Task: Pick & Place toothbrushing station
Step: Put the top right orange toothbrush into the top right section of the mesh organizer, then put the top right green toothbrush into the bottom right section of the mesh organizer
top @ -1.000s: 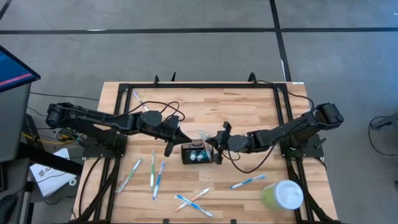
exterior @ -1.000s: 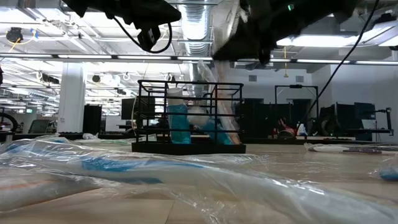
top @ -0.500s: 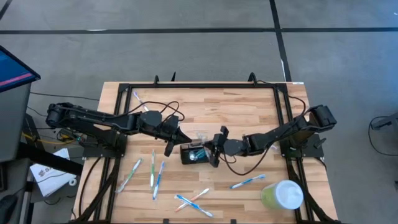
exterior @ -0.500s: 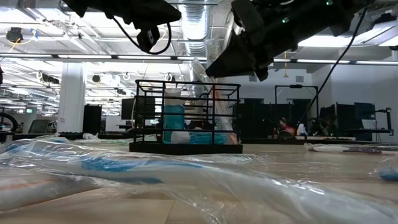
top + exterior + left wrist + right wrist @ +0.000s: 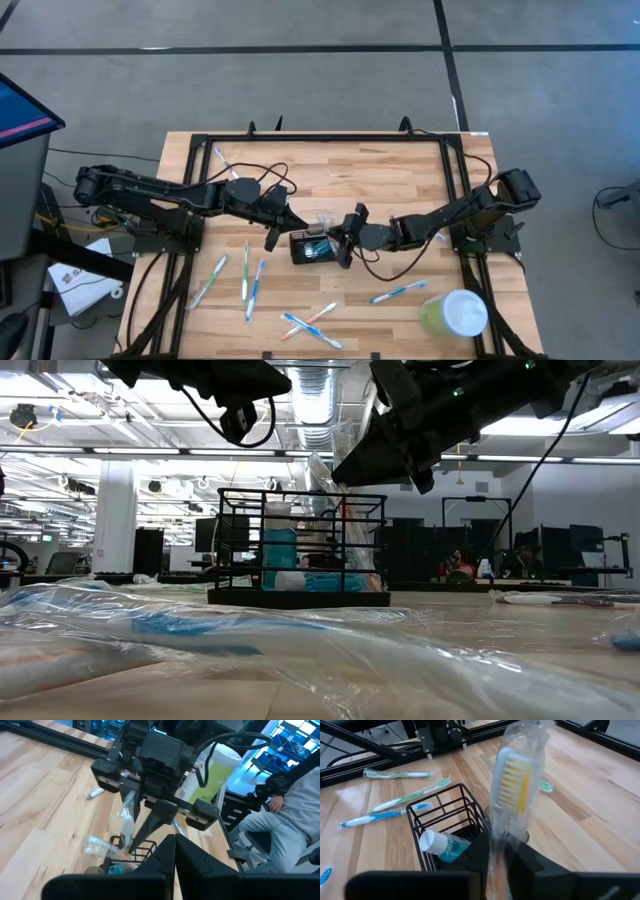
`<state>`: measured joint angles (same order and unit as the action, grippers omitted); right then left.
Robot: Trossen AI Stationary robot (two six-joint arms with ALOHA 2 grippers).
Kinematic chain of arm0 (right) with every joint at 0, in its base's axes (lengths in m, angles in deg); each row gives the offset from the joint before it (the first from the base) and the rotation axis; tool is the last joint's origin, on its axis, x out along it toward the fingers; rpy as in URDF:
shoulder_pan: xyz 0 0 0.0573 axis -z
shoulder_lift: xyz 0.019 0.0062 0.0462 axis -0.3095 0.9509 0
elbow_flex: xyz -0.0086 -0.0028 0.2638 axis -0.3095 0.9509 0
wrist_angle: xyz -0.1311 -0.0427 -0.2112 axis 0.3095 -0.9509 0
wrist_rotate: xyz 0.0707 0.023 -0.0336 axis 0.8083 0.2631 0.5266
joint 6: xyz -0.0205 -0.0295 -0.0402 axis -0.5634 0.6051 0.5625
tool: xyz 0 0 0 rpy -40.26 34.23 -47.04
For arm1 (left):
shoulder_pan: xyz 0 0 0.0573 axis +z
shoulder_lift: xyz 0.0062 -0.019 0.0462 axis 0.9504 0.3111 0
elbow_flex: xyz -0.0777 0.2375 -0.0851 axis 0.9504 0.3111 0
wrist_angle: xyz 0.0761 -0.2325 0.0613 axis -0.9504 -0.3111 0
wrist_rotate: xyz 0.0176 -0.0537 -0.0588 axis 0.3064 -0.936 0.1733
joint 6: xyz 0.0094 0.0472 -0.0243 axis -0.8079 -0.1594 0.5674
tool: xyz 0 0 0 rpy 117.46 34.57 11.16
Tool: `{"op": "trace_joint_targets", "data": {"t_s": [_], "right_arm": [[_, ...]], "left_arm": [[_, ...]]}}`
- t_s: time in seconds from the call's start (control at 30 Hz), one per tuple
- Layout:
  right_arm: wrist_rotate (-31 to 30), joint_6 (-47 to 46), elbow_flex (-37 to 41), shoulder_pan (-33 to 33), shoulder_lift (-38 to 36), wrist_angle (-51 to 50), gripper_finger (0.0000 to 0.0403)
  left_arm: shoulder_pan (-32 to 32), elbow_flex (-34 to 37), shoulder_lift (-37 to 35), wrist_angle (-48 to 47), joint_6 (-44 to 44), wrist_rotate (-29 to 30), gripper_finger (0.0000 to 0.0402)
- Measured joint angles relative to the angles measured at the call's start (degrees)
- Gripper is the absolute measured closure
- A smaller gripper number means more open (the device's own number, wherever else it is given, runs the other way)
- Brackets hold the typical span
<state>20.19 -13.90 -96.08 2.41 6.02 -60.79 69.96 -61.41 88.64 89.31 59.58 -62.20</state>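
Two dark jointed arms [image 5: 170, 190], black looping cables (thin)

Right gripper [image 5: 131, 849] over black wire holder [image 5: 131, 856], wrapped toothbrush [image 5: 126, 822], green cup [image 5: 210, 777]

The high view looked straight down on the whole table [image 5: 400, 180], both arms and some grey floor around it. The low view sat at table height, close behind clear wrapping, and faced level across the boards into the room, with the black wire holder [image 5: 300, 547] at mid-distance. The left wrist view looked close past its own fingers toward the right arm and a seated person [image 5: 285, 815] beyond the table. The right wrist view looked down, very near, onto the holder. All four views shared that holder at the table's middle.
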Motion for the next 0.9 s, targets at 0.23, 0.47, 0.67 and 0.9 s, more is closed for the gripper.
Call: {"op": "trace_joint_targets", "data": {"t_s": [0.23,0.47,0.67,0.9], "right_arm": [[0.82,-0.75,0.06,-0.04,-1.29,-0.72,0.0277],[3.04,-1.51,-0.02,0.29,-6.26,-3.99,0.0196],[3.01,-1.5,0.0,0.91,-12.01,-9.98,0.0171],[2.99,-1.5,0.0,2.03,-18.69,-16.81,0.0183]], "left_arm": [[0.0,0.0,0.0,-0.02,0.57,1.5,0.0371],[0.0,0.0,0.0,-0.05,2.01,2.82,0.0321],[0.0,0.0,0.0,-0.03,1.99,4.66,0.0304],[0.15,0.0,0.0,0.02,1.99,5.7,0.0303]]}}
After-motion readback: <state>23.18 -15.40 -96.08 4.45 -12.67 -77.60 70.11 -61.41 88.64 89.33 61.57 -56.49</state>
